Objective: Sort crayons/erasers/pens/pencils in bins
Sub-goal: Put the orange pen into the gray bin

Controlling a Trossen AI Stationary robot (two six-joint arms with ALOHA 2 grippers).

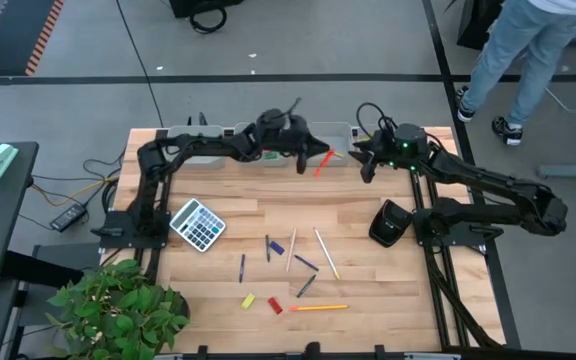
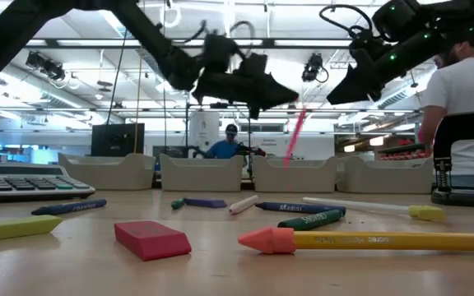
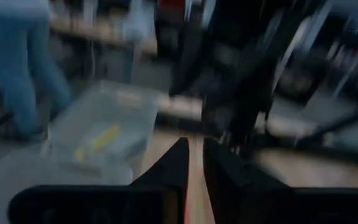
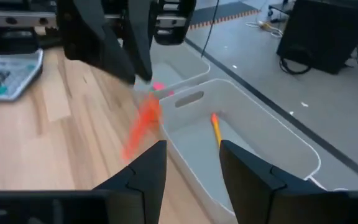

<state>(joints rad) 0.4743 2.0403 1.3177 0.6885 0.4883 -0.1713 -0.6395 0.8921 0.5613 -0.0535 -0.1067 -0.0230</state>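
My left gripper [image 1: 320, 152] reaches level along the far edge and is closing on a red-orange pen. The pen hangs by the near rim of a light-grey bin [image 4: 247, 134] that holds an orange pencil [image 4: 216, 127]. Several bins [image 2: 200, 173] stand in a row at the far edge. My right gripper [image 1: 368, 162] hovers open just right of the left one, with nothing between its fingers [image 4: 142, 171]. Crayons and pens [image 1: 293, 255], two pencils [image 1: 318, 308], a yellow eraser [image 1: 249, 300] and a red eraser [image 1: 275, 306] lie on the table. My left gripper is closing its two fingers [image 3: 173, 165] on the red-orange pen near its upper end [image 4: 157, 87]. The fingers come level from the table's left. The pen hangs tilted below them, clear of the table, with its lower end [image 2: 288, 160] toward the near side.
A grey calculator [image 1: 197, 224] lies at the left of the table and a black device [image 1: 391, 222] at the right. A potted plant [image 1: 118, 310] stands at the near left corner. A person [image 1: 528, 60] stands beyond the far right corner.
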